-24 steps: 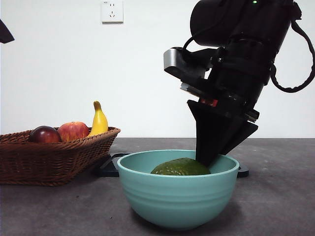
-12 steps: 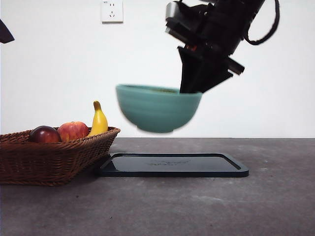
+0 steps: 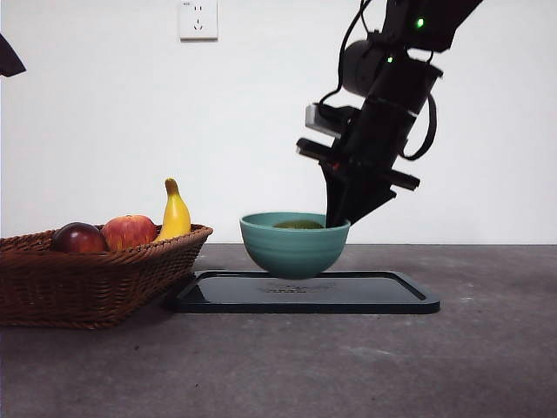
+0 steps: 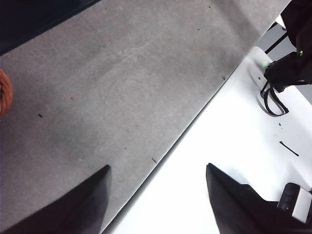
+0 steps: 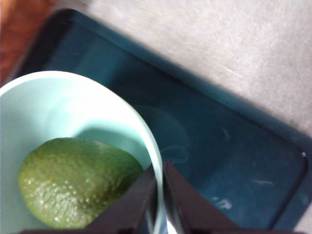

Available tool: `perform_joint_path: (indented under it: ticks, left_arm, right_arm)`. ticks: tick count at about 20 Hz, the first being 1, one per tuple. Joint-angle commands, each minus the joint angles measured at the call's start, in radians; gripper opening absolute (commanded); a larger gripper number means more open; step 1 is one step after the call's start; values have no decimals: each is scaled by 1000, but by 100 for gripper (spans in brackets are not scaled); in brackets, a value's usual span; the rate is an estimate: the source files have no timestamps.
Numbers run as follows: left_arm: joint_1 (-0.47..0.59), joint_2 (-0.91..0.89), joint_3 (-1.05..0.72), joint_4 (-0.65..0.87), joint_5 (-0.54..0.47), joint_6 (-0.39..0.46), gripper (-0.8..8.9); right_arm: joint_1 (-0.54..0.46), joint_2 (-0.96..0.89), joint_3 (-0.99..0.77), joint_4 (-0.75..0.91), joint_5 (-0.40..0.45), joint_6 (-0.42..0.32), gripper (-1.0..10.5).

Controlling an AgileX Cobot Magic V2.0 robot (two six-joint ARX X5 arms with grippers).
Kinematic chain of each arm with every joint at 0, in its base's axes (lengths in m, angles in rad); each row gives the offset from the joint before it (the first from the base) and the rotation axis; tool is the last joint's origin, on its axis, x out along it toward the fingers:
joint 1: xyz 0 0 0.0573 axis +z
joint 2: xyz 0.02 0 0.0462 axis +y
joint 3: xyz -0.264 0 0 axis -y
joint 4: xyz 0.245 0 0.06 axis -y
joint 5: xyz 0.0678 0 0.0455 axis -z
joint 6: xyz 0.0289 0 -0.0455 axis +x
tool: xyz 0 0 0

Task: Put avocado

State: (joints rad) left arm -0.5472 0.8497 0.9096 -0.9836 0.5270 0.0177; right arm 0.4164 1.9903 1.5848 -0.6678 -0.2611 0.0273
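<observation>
The right gripper (image 3: 338, 218) pinches the rim of a teal bowl (image 3: 293, 248), one jaw inside and one outside the wall, and holds it at or just above a dark tray (image 3: 392, 298); whether the bowl's base touches the tray cannot be told. The avocado (image 5: 78, 181), dull green and pebbled, lies loose in the bottom of the bowl, and only its top shows over the rim in the front view. The left gripper (image 4: 156, 195) waits off to the side, jaws spread apart and holding nothing, over bare table. The hold is on one edge only, so the risk seems to be tilt: if the bowl is let go before its base sits flat, it could rock or tip, and the round fruit could roll against the wall and carry it over. The thin rim could also slip between the jaws if the arm jerks. A wicker basket (image 3: 52, 287) stands near the tray's end, holding a dark red fruit (image 3: 78, 239), a red apple (image 3: 129, 232) and an upright banana (image 3: 176, 213). The table (image 3: 487, 366) is matte dark grey, looking faintly rough. Behind it stands a plain white wall with a wall socket (image 3: 198, 20) high up.
</observation>
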Motion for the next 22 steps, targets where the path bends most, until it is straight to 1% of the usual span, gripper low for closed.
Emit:
perform_joint_path:
  ticks: [1,10,11,12,13,14,19,22]
  left_arm:
    - [-5,5,8,10,5,20,311]
    - [-5,5,8,5,5,20,311]
    - [-5,5,8,5,5,20,311]
    - [-5,5,8,5,5,20,311]
    - [-5,5,8,5,5,20,311]
    - [-5,5,8,5,5,20,311]
    - [-5,5,8,5,5,20,311]
    - [-5,5,8,12,5,20,311]
  right_arm:
    - [0,39,26,32,-7,11,14]
    - [-6,85,26,29,-8,24,17]
    - [-6,84,26,27,-7,29,45]
    - [-6,81,26,26,-7,42,127]
    - [-6,72,27,22,-8,47,185]
    - [-6,60,27,21,-7,47,201]
    - [-8,-83,34,-14,8,47,201]
    - [-3,-219,34,-126,4,38,201]
